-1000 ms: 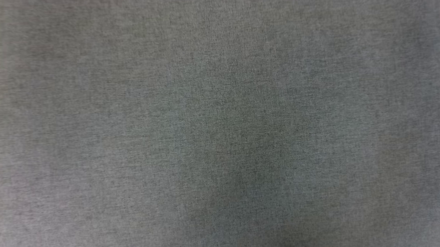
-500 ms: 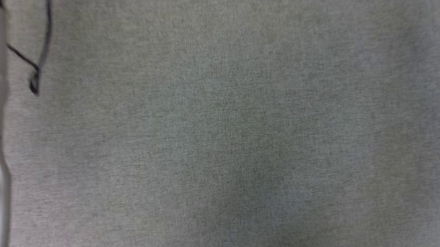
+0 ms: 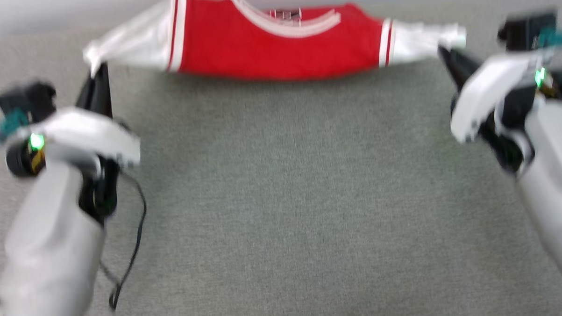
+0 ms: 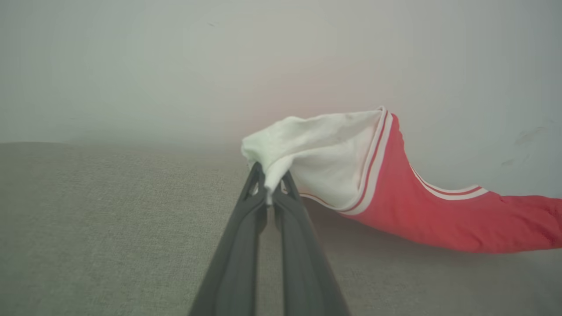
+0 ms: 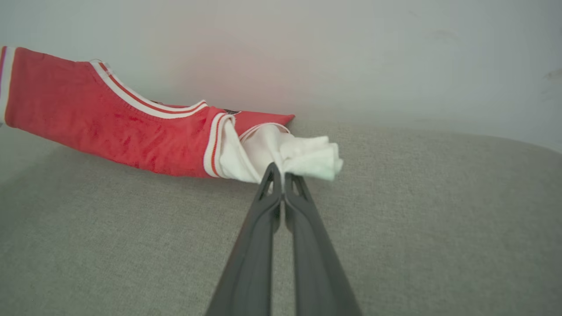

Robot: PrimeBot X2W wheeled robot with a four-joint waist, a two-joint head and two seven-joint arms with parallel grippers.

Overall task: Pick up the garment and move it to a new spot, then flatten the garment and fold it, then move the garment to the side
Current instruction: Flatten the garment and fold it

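Near edge of the grey surface (image 3: 285, 270): your two pale forearms come in here, the left forearm (image 3: 51, 259) with a loose black cable (image 3: 134, 228) hanging beside it, the right forearm (image 3: 556, 204) opposite.
Head view: a second ago it gave you bare grey cloth, then a sliver of pale arm at its left side. Now it takes in both arms and the shirt. Read that as the camera tilting up, with your arms moving too.
Middle of the surface: bare cloth between your arms, a likely place to lay the shirt flat.
Left gripper (image 3: 95, 73): toward the surface's far edge, fingers pressed together on a bunched end of one white sleeve.
Right gripper (image 3: 443, 51): level with it at the other side of the surface, clamped the same way on the other white sleeve.
Garment (image 3: 277, 50): strung between the two grippers along the surface's far edge, collar showing, red body sagging in the middle. Your wrist views show a shadow under it, so the sleeves look lifted. I cannot tell whether the lower part rests on the surface.
Wall (image 4: 175, 66): pale, rising just beyond the surface's far edge, close behind the shirt.
Task meaning: pick-up looks done. You appear to be carrying or spreading it, and flattening, folding and setting aside remain.
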